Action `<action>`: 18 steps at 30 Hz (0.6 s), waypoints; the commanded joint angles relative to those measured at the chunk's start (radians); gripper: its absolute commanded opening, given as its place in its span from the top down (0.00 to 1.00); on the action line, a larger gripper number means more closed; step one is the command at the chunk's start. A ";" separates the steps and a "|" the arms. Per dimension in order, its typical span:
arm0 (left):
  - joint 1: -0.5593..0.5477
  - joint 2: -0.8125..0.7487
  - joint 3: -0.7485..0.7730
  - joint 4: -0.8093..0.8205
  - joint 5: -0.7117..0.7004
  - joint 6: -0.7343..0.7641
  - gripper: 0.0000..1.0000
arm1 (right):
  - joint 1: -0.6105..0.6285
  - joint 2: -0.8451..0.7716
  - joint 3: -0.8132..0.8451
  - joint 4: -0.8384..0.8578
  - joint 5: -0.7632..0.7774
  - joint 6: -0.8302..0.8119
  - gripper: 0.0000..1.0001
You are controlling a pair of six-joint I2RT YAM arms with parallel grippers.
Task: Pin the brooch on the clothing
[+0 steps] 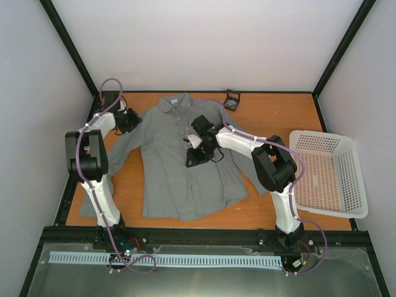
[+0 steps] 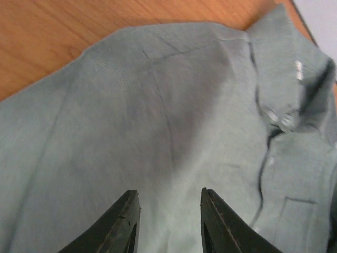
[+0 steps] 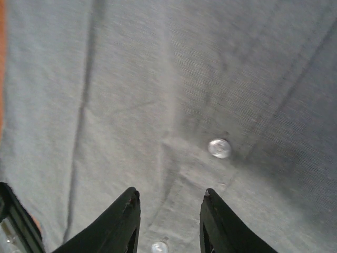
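Note:
The grey shirt [image 1: 179, 167] lies spread flat on the wooden table, collar at the far side, with the white label [image 1: 175, 99] inside the neck. My left gripper [image 1: 133, 120] is open and empty just above the shirt's shoulder [image 2: 158, 105]; its wrist view shows the gripper [image 2: 169, 192] and the collar [image 2: 295, 63]. My right gripper [image 1: 197, 156] is open and empty over the button placket; its wrist view shows the gripper [image 3: 171, 192] above two pale shirt buttons [image 3: 219, 148]. The brooch shows in no view. The small black square holder [image 1: 232, 99] stands beyond the shirt; I cannot tell what it holds.
A white perforated basket [image 1: 346, 204] sits at the right edge of the table. A black frame rail [image 1: 185, 234] runs along the near edge. The chest pocket [image 2: 303, 216] lies right of the left gripper.

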 commanded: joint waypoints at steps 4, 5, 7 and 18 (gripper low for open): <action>0.072 0.250 0.202 -0.040 0.060 0.097 0.66 | -0.008 -0.022 -0.148 0.002 0.083 0.015 0.74; 0.077 0.267 0.207 -0.043 0.052 0.115 0.66 | -0.008 -0.044 -0.192 0.011 0.088 0.018 0.74; 0.084 0.287 0.208 -0.041 0.015 0.156 0.64 | -0.010 -0.097 -0.280 0.034 0.103 0.026 0.75; 0.096 0.240 0.226 -0.134 -0.201 0.296 0.55 | -0.053 -0.248 -0.420 0.015 0.140 0.007 0.72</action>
